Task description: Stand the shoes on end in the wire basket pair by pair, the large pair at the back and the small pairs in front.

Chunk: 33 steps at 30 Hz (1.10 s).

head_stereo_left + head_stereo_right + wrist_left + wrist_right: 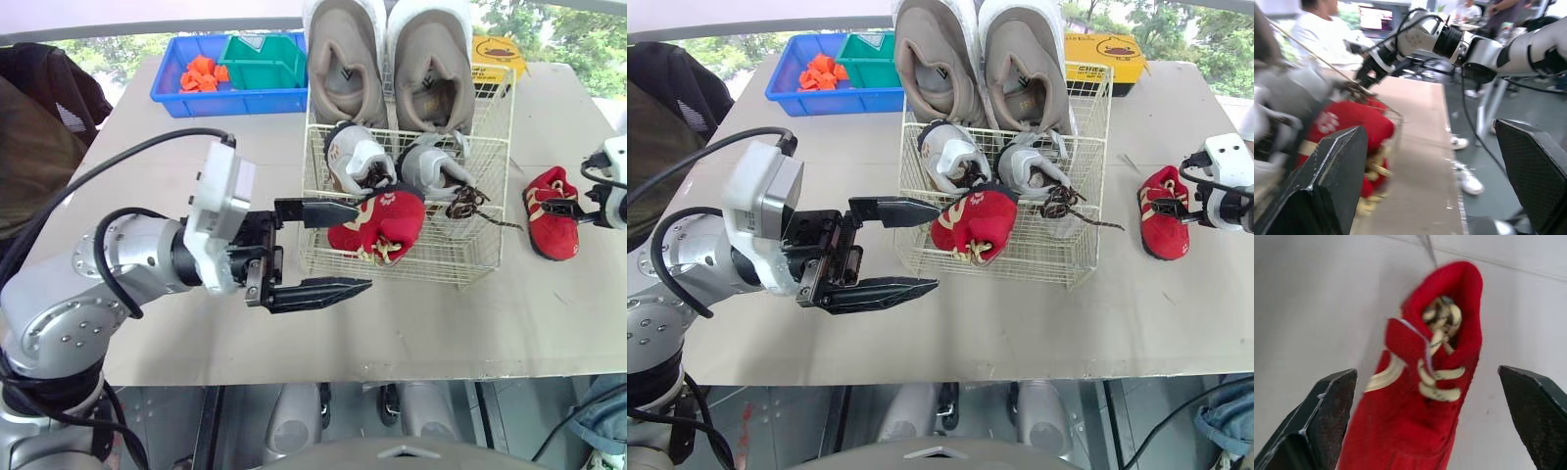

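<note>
The table (196,323) carries the wire basket (470,259), which already holds the large beige pair (343,69) on end at the back and the grey pair (358,157) in front of it. One red shoe (387,223) stands in the front row; the space beside it appears free. Its mate, the loose red shoe (549,230), lies on the table well to the right of the basket. The right gripper (1427,372) is released, its fingers spread either side of this shoe near the laced opening. Centre the shoe between the fingers, close firmly on the upper, not the laces, then lift clear of the basket rim before lowering it toe-down. The left gripper (362,247) is released beside the basket's front left; keep it clear.
</note>
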Tool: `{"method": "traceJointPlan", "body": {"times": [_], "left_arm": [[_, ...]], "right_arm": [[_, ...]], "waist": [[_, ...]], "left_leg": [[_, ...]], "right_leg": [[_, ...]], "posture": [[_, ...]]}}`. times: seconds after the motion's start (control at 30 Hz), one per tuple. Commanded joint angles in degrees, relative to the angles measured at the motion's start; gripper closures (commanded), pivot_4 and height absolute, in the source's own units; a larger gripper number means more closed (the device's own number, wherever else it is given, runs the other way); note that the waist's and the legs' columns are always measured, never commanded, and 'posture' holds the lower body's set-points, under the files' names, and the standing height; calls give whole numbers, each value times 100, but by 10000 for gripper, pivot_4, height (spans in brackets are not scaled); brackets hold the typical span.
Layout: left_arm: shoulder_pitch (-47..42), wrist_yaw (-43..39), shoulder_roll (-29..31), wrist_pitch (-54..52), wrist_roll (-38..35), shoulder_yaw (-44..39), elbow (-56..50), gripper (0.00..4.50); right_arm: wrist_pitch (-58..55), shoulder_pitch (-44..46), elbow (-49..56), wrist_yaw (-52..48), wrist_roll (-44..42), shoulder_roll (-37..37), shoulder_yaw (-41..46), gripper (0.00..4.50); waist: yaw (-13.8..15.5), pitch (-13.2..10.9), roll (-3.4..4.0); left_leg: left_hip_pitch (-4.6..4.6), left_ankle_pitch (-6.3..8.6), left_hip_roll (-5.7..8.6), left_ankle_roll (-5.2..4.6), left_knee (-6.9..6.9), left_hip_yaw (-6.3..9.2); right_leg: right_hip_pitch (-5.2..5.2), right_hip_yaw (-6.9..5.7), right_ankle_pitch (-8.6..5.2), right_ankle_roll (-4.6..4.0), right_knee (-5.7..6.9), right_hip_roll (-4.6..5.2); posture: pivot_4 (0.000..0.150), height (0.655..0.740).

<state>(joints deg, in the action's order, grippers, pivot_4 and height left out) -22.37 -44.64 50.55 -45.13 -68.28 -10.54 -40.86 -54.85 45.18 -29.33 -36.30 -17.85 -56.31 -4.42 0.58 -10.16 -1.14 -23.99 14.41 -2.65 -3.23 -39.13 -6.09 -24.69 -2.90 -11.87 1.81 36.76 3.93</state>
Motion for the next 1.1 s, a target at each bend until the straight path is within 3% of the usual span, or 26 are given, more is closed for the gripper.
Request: {"method": "traceJointPlan", "body": {"times": [0.03, 0.17, 0.3, 0.37, 0.47, 0.53, 0.83, 1.0, 1.1], "left_arm": [[-248, 26, 161, 102, 127, -68, -131, 0], [-369, -90, 248, 145, 219, -94, -76, 0], [-398, -103, 196, 222, 250, -145, -2, 0], [-387, -145, 145, 265, 248, -138, 42, 0], [-446, -266, 2, 340, 243, -39, 197, 0], [-537, -392, -91, 361, 233, 41, 333, 0], [-898, -1095, -383, 473, 458, 340, 965, 0], [-1131, -1522, -585, 597, 683, 490, 1405, 0], [-948, -1425, -606, 547, 526, 341, 1074, 0]], "right_arm": [[551, 677, -1450, -307, 766, 160, -466, 5182], [876, 1029, -2237, -724, 1075, 241, -599, 21830], [923, 973, -2197, -999, 1123, 119, -437, 39118], [837, 811, -1974, -1079, 1053, 26, -281, 44455], [488, 285, -1292, -1018, 703, -135, 356, 44455], [138, -219, -470, -876, 234, -166, 1238, 44455], [-1675, -2533, 4208, -665, -1598, 485, 4585, 44455], [-2785, -2528, 5908, -308, -2815, 1166, 5822, 44455], [-3058, -2205, 6579, 20, -3548, 1573, 6240, 44455]], "waist": [[2, 0, -1], [21, 0, -1], [23, 0, -2], [27, 0, -2], [45, 0, -1], [44, 0, -1], [-8, 2, 16], [6, 2, 16], [-7, 2, 15]], "left_leg": [[1, -2, 0, 3, -1, -1], [0, -9, 1, 15, -1, 1], [-1, -8, 7, 13, -7, 1], [1, -8, 7, 13, -8, 1], [0, -8, 6, 14, -7, 6], [-3, -8, 5, 15, -5, 8], [4, -9, -4, 17, -1, 5], [8, 3, -6, -3, -1, 9], [8, 7, -5, -10, -5, 9]], "right_leg": [[1, 1, 0, 1, 1, 0], [3, -1, 11, 20, -2, 2], [9, -2, 12, 22, -2, 9], [9, -2, 13, 24, -1, 9], [9, -9, 13, 24, 1, 10], [9, -12, 12, 26, 1, 10], [5, -9, -2, 53, 9, 2], [9, -9, -5, 57, 12, 0], [11, -7, -3, 54, 11, 2]], "posture": [[1500, 7400], [1500, 7400], [1500, 7400], [1500, 7400], [1500, 7400], [1500, 7400], [1500, 7400], [1500, 7400], [1500, 7400]]}}
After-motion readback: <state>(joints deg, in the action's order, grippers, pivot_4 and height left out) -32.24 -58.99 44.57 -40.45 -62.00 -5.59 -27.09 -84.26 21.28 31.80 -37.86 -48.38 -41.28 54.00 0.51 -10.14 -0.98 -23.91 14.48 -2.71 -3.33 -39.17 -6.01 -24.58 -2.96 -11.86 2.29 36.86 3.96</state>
